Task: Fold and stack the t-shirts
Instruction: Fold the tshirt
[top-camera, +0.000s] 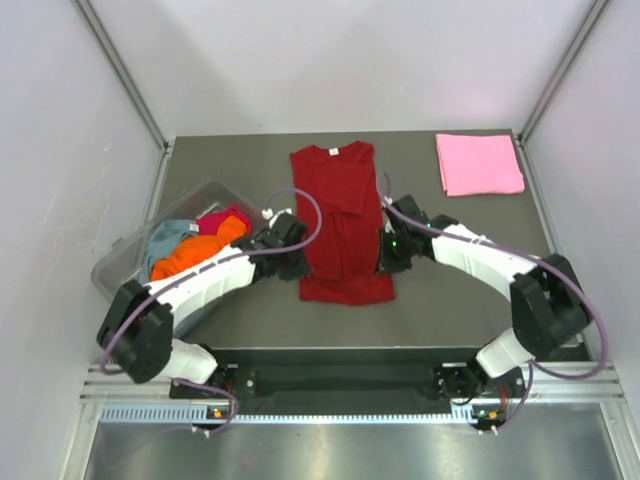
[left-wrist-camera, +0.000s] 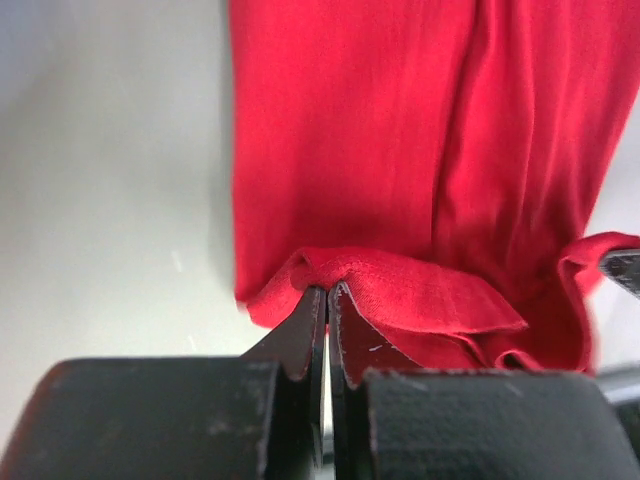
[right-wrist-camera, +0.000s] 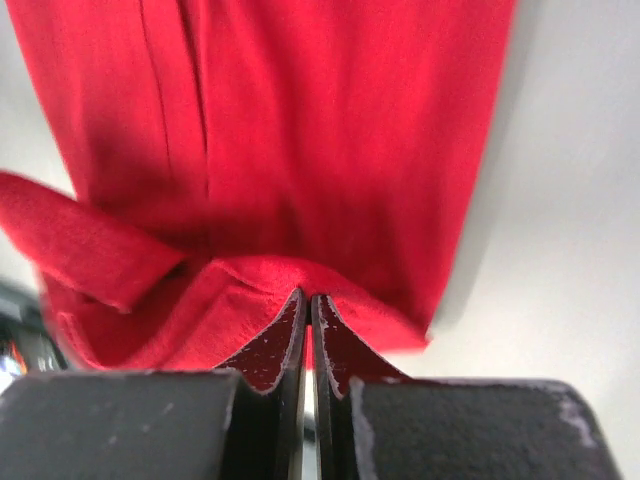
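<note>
The left gripper (left-wrist-camera: 327, 292) has its jaws clenched on a raised fold at the left edge of the dark red t-shirt (top-camera: 340, 200). The right gripper (right-wrist-camera: 305, 297) pinches the right edge likewise. The shirt lies lengthwise on the surface (top-camera: 450, 300). A folded pink t-shirt (top-camera: 480, 163) lies well to its right. To its left sits a clear tub (top-camera: 120, 262) holding an orange shirt (top-camera: 195, 255), a grey-blue shirt (top-camera: 168, 238) and a magenta shirt (top-camera: 225, 218).

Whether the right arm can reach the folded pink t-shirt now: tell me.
Likely not yet: the right gripper is shut on the edge of the dark red t-shirt. Nothing lies between it and the pink t-shirt.
</note>
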